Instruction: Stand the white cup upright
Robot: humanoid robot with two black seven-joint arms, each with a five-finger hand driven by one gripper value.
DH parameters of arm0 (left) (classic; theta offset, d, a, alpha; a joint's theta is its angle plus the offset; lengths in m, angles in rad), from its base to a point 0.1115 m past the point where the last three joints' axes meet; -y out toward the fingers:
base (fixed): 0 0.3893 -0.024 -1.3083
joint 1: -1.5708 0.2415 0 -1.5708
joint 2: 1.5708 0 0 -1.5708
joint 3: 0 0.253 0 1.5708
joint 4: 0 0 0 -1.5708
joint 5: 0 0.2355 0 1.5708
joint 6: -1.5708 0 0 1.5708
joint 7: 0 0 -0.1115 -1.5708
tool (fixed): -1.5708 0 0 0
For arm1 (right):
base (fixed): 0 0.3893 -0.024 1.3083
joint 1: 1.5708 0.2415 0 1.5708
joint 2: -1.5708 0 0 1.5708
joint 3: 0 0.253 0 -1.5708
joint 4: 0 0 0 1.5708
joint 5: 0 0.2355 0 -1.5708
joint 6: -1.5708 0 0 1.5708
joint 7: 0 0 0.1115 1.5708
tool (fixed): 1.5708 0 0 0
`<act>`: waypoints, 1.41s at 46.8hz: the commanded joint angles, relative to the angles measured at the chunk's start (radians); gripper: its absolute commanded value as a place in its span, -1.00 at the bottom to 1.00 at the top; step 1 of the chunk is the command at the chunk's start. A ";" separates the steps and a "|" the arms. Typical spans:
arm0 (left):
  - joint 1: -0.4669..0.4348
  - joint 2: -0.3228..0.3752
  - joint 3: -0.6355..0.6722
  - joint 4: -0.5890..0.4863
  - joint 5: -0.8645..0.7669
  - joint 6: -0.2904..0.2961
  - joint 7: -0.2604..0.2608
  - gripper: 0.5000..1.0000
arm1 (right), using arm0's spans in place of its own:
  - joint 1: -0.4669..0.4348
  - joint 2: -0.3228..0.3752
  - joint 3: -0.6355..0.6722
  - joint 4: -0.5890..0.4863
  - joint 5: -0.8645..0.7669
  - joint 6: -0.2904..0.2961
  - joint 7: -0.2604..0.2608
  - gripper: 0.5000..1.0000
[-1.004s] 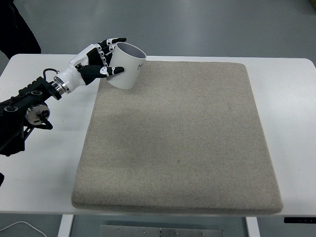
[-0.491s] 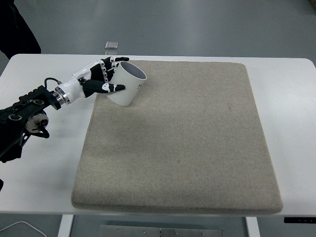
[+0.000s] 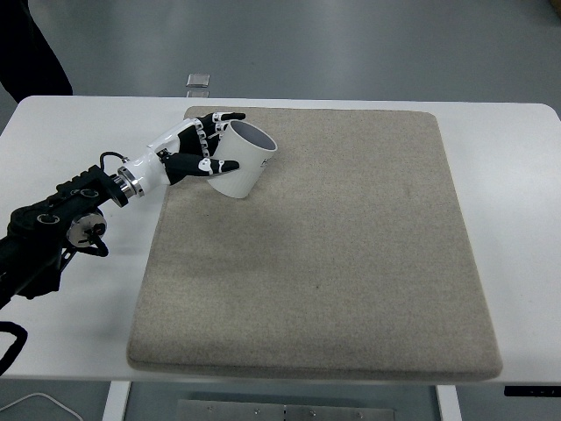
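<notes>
The white cup (image 3: 244, 162) is tilted, its open mouth facing up and to the right, over the far left part of the grey mat (image 3: 324, 246). My left hand (image 3: 206, 147) is shut on the cup, fingers over its top side and thumb along its near side. The cup's lower edge is at or just above the mat; I cannot tell if it touches. The right arm is out of view.
A small grey object (image 3: 199, 81) lies on the floor beyond the table's far edge. A dark shape (image 3: 31, 48), perhaps a person, stands at the top left corner. The white table (image 3: 517, 202) shows bare around the mat.
My left hand has moved right and toward me with the cup, from the mat's far left corner to further over the mat, and lower. The cup stays tilted.
</notes>
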 commanded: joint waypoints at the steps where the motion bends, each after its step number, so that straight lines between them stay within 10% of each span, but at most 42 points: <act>1: 0.000 -0.007 -0.001 0.000 0.000 0.000 0.000 -1.00 | 0.000 0.000 0.000 0.000 0.000 0.000 0.001 0.72; 26: 0.010 -0.007 -0.022 0.006 -0.003 0.000 0.000 -1.00 | 0.000 0.000 0.000 0.000 0.000 0.000 0.000 0.72; 36: 0.020 -0.007 -0.065 0.006 -0.001 0.000 0.000 -0.27 | 0.000 0.000 0.000 0.000 0.000 0.000 0.000 0.72; 40: 0.020 -0.007 -0.065 0.006 -0.001 0.000 0.000 0.33 | 0.000 0.000 0.000 0.001 0.000 0.000 0.000 0.72; 66: 0.019 -0.006 -0.080 0.004 -0.009 0.000 0.000 0.72 | 0.000 0.000 0.000 0.000 0.000 0.000 0.000 0.72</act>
